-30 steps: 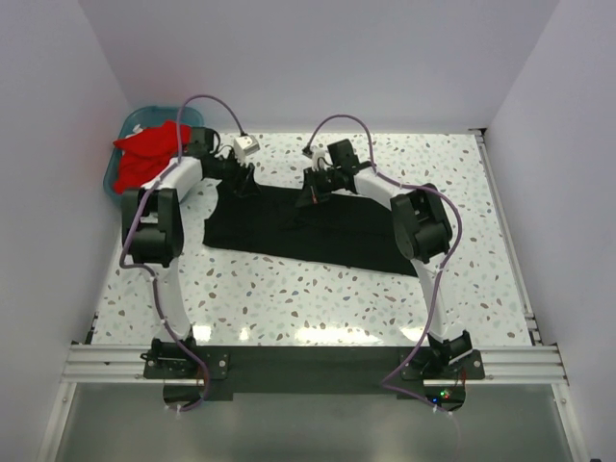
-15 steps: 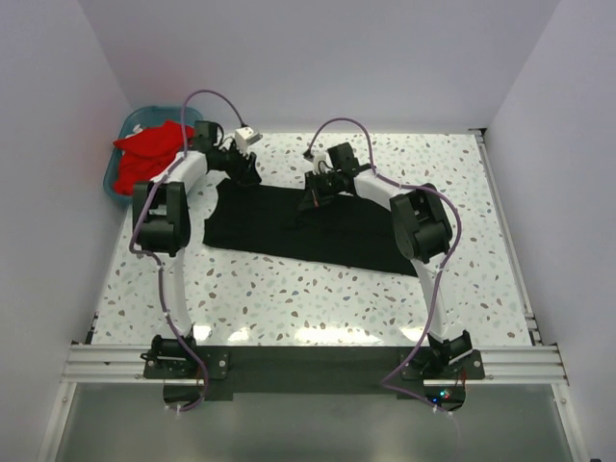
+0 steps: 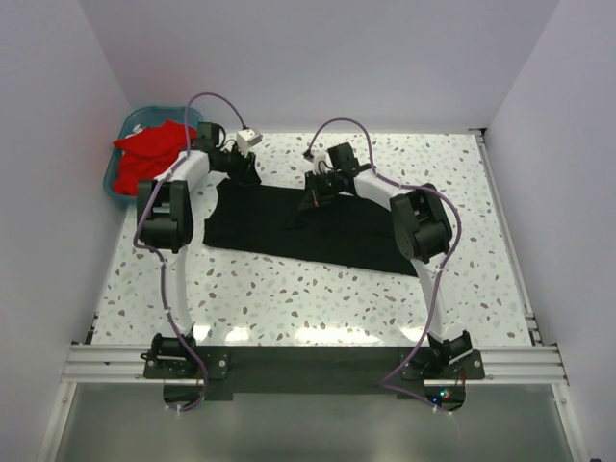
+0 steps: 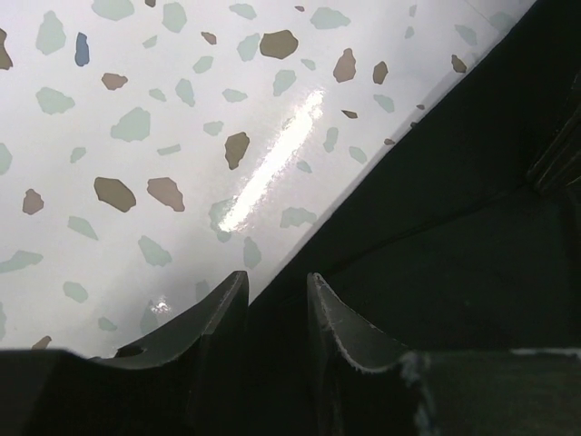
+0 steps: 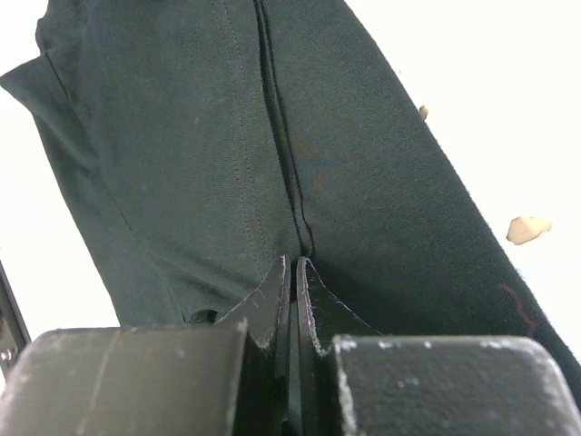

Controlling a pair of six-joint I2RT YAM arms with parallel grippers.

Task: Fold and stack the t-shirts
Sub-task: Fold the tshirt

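Black t-shirt (image 3: 318, 231): I see it spread flat on the speckled table (image 3: 318, 298). It lies across the middle with its long side running left to right, and both arms reach over its far edge.
Red t-shirts (image 3: 144, 159): They are bunched in a heap in the teal basket (image 3: 136, 118), at the far left corner against the wall and well apart from the black one.
Left gripper (image 4: 275, 291): From above I place it at the far left corner of the black t-shirt. On its wrist camera it points down at the spot where the cloth's slanting edge meets bare table.
Left fingers (image 4: 218, 313): I read a narrow gap between them, with white table at the tips and dark cloth further in. I cannot tell whether they touch the cloth.
Right gripper (image 5: 293, 272): It sits on the far edge of the black t-shirt near the middle of the table, a little right of the left gripper.
Right fingers (image 5: 265, 304): They are pressed almost together, and a raised ridge of black cloth with a seam line runs straight in between the tips. I take that as a pinch on the shirt.
Cloth around the right gripper: Black fabric fills most of that wrist view, with bright table on both sides.
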